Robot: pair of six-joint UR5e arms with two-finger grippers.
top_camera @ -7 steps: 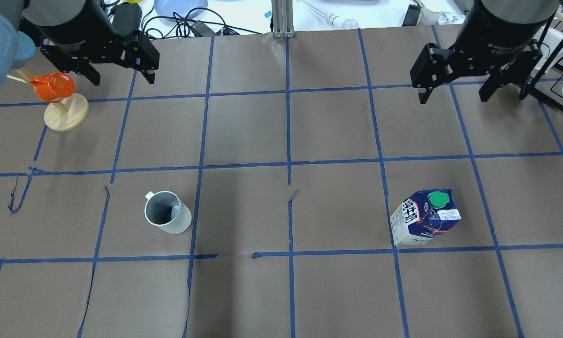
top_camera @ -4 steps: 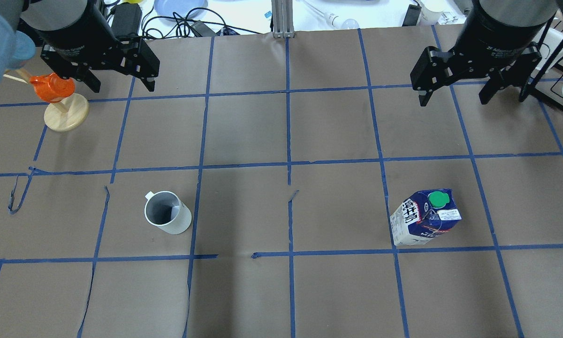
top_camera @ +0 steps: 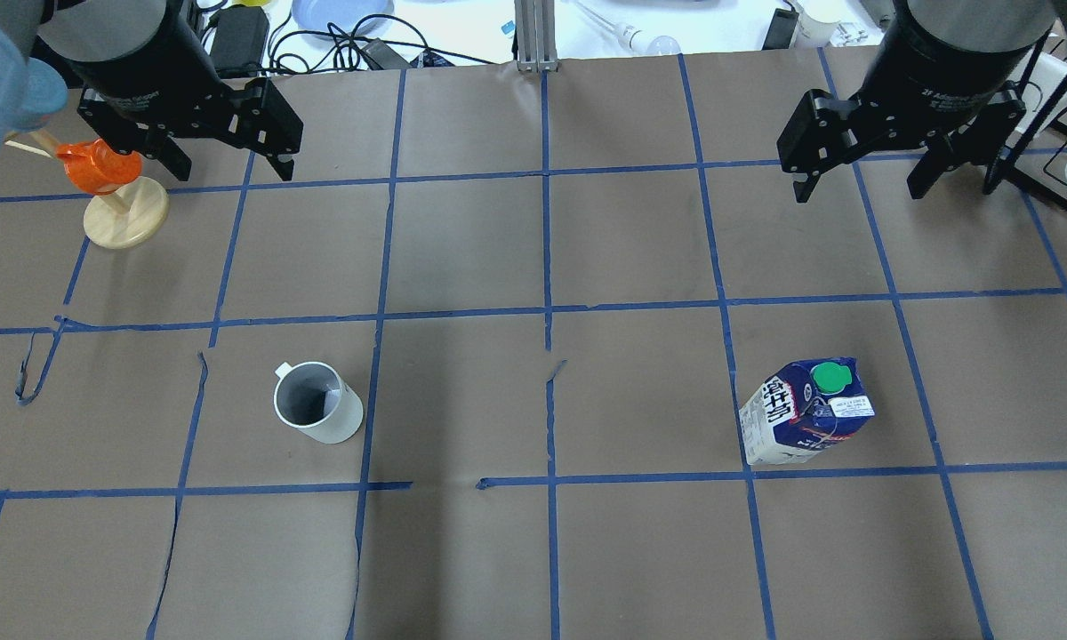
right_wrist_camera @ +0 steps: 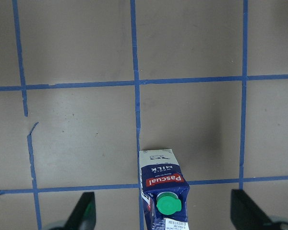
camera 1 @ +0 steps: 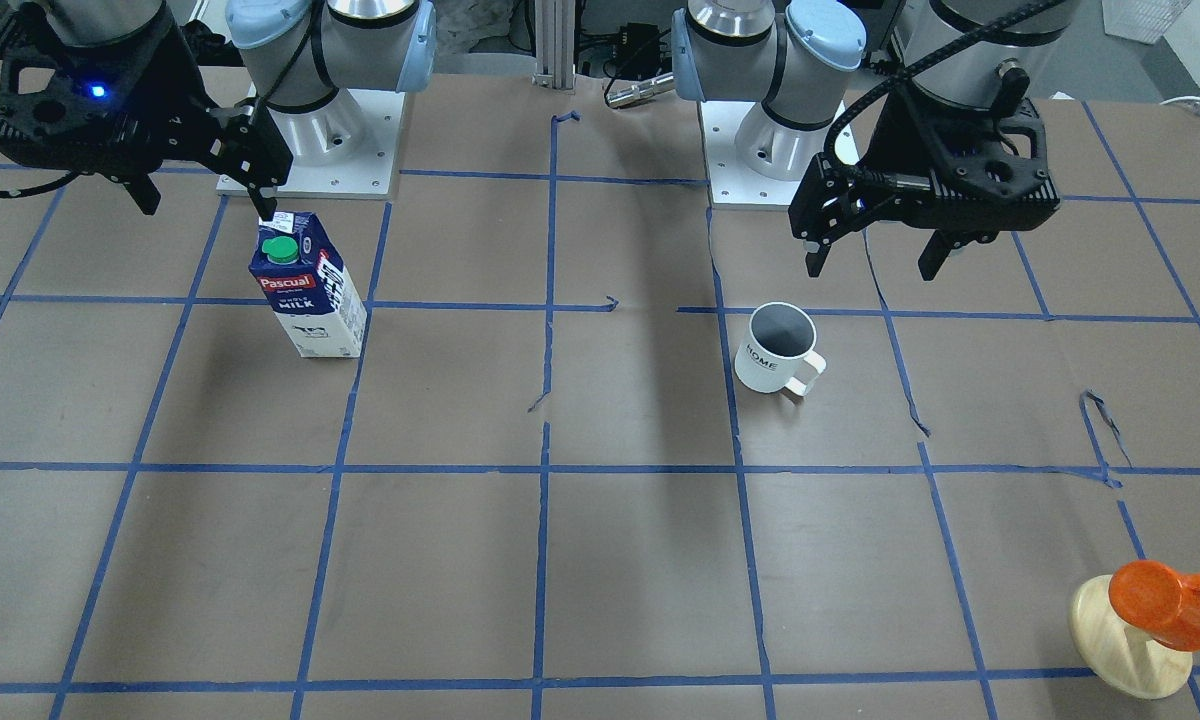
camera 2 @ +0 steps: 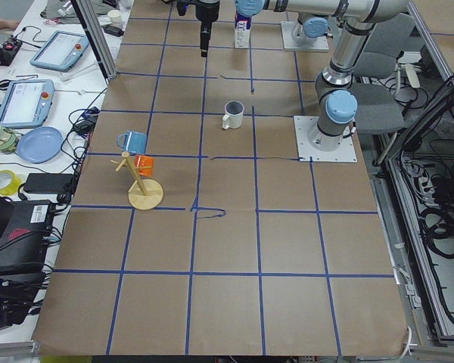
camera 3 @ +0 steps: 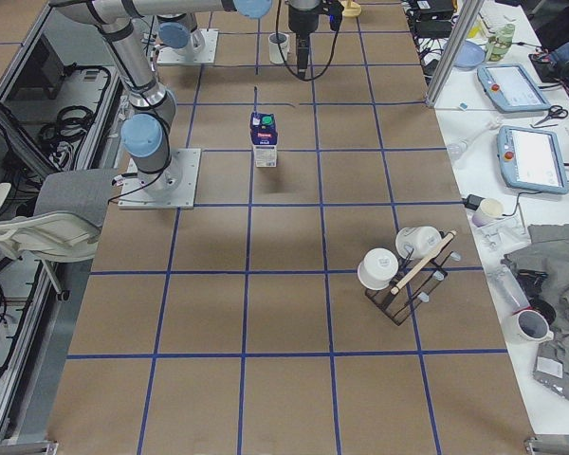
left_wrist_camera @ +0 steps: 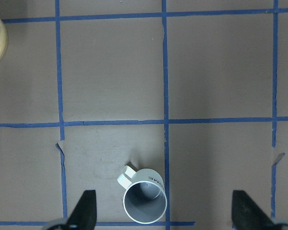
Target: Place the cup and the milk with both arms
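Over the brown paper table [top_camera: 533,551] ruled with blue tape, the left black two-finger gripper [top_camera: 231,169] and the right black two-finger gripper [top_camera: 860,191] hang, apparently well above it, fingers spread wide and empty. The blue-and-white gable-top milk carton [top_camera: 805,413] stands upright on the robot's right half. The white ceramic mug [top_camera: 316,404] stands on the left half, well apart from it.

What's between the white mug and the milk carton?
Nothing stands between the white ceramic mug and the blue-and-white milk carton: only bare brown paper crossed by blue tape lines, clear in the overhead view.
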